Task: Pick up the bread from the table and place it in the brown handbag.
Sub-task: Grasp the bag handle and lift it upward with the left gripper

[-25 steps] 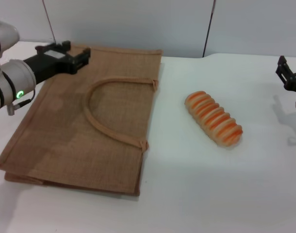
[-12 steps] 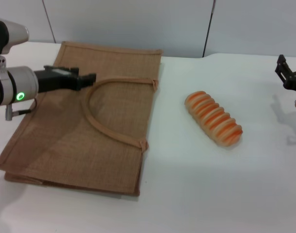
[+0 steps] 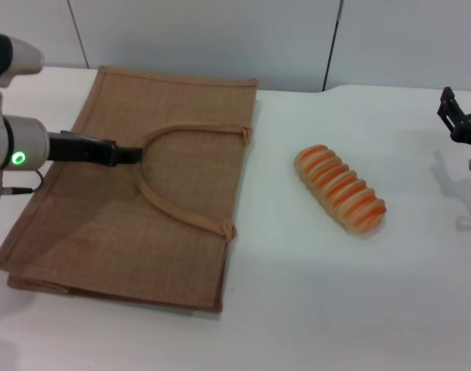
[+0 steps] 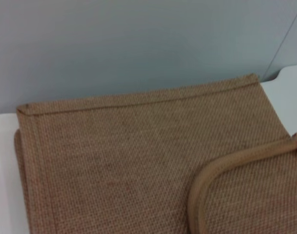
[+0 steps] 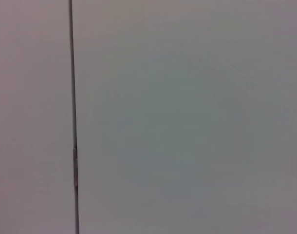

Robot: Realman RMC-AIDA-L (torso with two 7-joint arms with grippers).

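Observation:
The bread (image 3: 340,188), a cream loaf with orange-red ridges, lies slantwise on the white table (image 3: 336,294), right of the brown handbag (image 3: 104,232). The handbag lies flat on the left with its arched handle (image 3: 170,207) on top. My left gripper (image 3: 131,154) is open, turned edge-on, low over the bag, its tip at the left bend of the handle. The left wrist view shows the bag's burlap (image 4: 119,151) and part of the handle (image 4: 207,175) close up. My right gripper (image 3: 461,124) is parked at the right edge, well away from the bread.
A grey panelled wall (image 3: 220,39) runs behind the table's far edge. The right wrist view shows only that wall (image 5: 187,117). Open tabletop lies in front of the bread and between it and the bag.
My left gripper has come down from the bag's far left corner towards the handle's left bend, and has rolled edge-on. The bread, the bag and the right arm have not moved.

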